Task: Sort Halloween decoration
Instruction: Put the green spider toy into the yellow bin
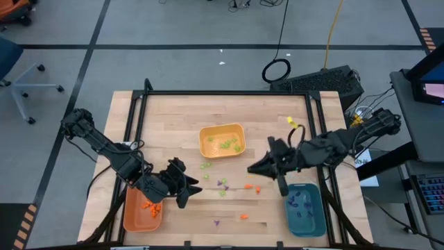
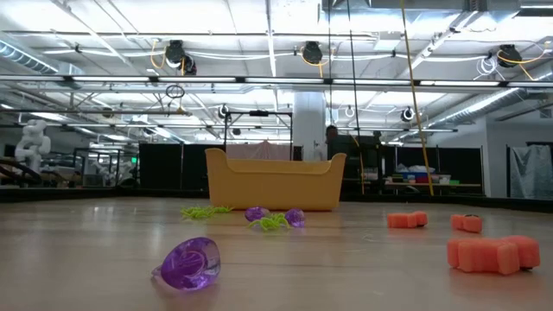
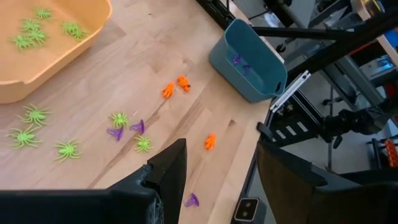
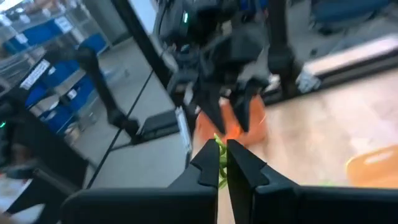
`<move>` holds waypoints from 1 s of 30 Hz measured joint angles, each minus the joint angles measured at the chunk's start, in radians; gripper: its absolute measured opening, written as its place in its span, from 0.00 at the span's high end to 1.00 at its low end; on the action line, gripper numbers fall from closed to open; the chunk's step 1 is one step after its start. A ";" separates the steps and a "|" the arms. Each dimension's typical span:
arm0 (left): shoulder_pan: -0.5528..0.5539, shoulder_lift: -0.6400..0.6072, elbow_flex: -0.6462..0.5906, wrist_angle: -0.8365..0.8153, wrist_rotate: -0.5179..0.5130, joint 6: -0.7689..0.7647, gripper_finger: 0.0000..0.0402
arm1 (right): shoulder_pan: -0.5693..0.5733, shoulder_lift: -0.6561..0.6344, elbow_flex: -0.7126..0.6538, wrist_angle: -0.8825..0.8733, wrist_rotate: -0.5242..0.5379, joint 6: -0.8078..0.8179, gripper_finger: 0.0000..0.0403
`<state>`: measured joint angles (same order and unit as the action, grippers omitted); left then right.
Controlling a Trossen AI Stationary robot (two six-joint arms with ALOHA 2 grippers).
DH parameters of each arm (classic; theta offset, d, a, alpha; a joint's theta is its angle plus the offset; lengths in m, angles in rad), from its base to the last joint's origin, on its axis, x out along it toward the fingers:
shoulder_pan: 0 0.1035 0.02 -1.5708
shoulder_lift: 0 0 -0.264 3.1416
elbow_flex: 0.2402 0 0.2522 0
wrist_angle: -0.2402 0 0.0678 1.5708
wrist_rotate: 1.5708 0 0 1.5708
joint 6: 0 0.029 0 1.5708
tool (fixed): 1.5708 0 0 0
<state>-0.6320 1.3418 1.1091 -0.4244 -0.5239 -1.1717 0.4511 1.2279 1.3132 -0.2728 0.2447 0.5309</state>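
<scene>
Purple comes first along the desk's near edge: a lone ring-like purple piece lies near the middle of that edge, with an orange piece just to its right. The orange tray sits in the near left corner of the desk and holds several orange pieces. The teal tray sits in the near right corner with a few purple pieces inside.

The left end effector hangs just beside the orange tray's inner side. Its fingers are spread with nothing between them, and bare wood shows through the gap in its own wrist view.

Farther in, around the middle of the desk, the loose Halloween decoration is scattered. Two small orange pieces lie close together, two purple pieces lie near them, and light green spiders are spread toward the left.

The right end effector is over the desk right of centre, pointing toward the left arm. Its fingers are pressed together, pinching a green spider at the tips.

Beyond the scatter, toward the far edge and about midway across, stands the yellow tray. Several green pieces lie in it, and more green spiders lie on the wood just in front of its near wall.
</scene>
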 joint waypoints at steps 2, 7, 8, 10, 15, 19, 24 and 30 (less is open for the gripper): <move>0.006 0.000 0.000 0.000 -0.001 0.000 0.52 | -0.011 -0.018 0.000 0.014 0.021 -0.033 1.00; 0.037 0.000 0.000 0.008 -0.001 0.002 0.52 | -0.054 -0.041 0.000 0.020 0.043 -0.072 1.00; 0.046 0.000 0.000 0.012 -0.001 0.008 0.52 | -0.063 -0.042 0.000 0.027 0.043 -0.071 1.00; 0.061 0.000 0.000 0.036 -0.001 0.036 0.52 | -0.074 -0.043 0.000 0.047 0.043 -0.072 1.00; 0.094 0.000 0.000 0.150 -0.001 0.189 0.52 | -0.079 -0.043 0.000 0.050 0.037 -0.080 1.00; 0.114 0.000 0.000 0.224 -0.002 0.288 0.52 | -0.088 -0.044 0.000 0.052 -0.030 -0.070 1.00; 0.128 0.000 0.000 0.253 -0.001 0.321 0.52 | -0.093 -0.043 0.000 0.052 -0.066 -0.066 1.00; 0.128 0.000 0.000 0.254 -0.001 0.321 0.52 | -0.100 -0.044 0.000 0.045 -0.063 -0.191 1.00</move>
<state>-0.5041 1.3418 1.1091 -0.1707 -0.5251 -0.8509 0.3515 1.1843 1.3136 -0.2283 0.1814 0.3399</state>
